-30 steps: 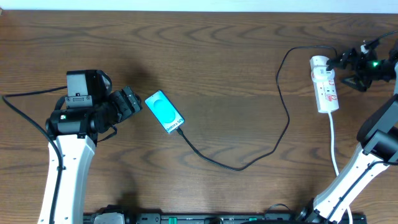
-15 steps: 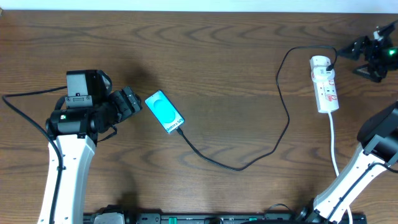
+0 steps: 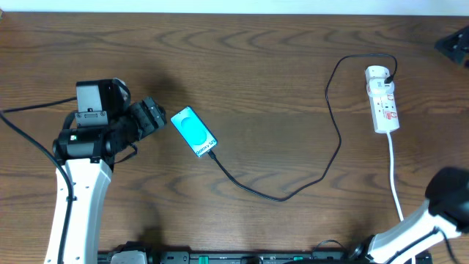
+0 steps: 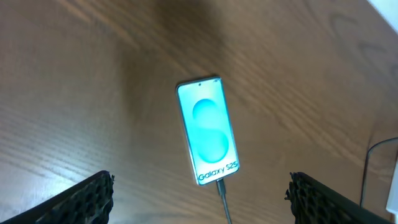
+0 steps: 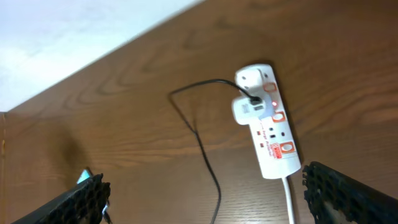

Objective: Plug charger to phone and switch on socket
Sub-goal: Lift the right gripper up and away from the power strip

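While left gripper (image 3: 160, 117) and right gripper (image 5: 202, 193) gape empty, the phone (image 3: 194, 132) lies diagonally, charger (image 4: 220, 186) end lower-right.

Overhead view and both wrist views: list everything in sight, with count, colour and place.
phone: one, teal-blue screen, flat on the table, left of centre
charger: one, thin black cable, from the phone's lower end to the socket
socket: one, white with red markings, right side, its white lead running to the near edge
table: one, brown wood
left end effector: one, black, open, beside the phone
right end effector: one, black, open, far right edge
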{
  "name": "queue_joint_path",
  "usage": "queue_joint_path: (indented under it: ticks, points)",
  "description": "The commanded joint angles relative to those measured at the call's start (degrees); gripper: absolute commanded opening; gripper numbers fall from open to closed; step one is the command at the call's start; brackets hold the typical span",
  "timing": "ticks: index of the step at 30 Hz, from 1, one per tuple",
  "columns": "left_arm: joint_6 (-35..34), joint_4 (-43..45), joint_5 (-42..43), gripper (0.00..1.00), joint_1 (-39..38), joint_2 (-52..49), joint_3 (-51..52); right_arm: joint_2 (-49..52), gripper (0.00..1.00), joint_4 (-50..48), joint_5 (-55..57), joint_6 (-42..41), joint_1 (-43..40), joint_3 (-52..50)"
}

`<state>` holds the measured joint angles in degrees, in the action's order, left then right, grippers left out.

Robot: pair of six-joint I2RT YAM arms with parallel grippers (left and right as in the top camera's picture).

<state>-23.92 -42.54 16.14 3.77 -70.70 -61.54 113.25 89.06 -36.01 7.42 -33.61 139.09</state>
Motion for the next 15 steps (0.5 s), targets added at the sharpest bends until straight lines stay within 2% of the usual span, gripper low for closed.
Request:
queue_joint_path:
  ticks: [1, 7, 15]
  points:
    - [0.90, 1.01, -0.74, 0.90, 0.24, 1.46, -1.81, -4.66, 0.99, 1.25, -0.22, 1.03, 0.70, 0.94]
    - [0.90, 1.95, -0.76, 0.90, 0.24, 2.38, -1.81, -9.01, 0.99, 3.48, 1.40, 1.03, 0.66, 0.94]
    - [0.94, 2.10, -0.79, 0.90, 0.24, 2.34, -1.81, -9.33, 0.99, 4.83, 2.71, 1.01, 0.66, 0.94]
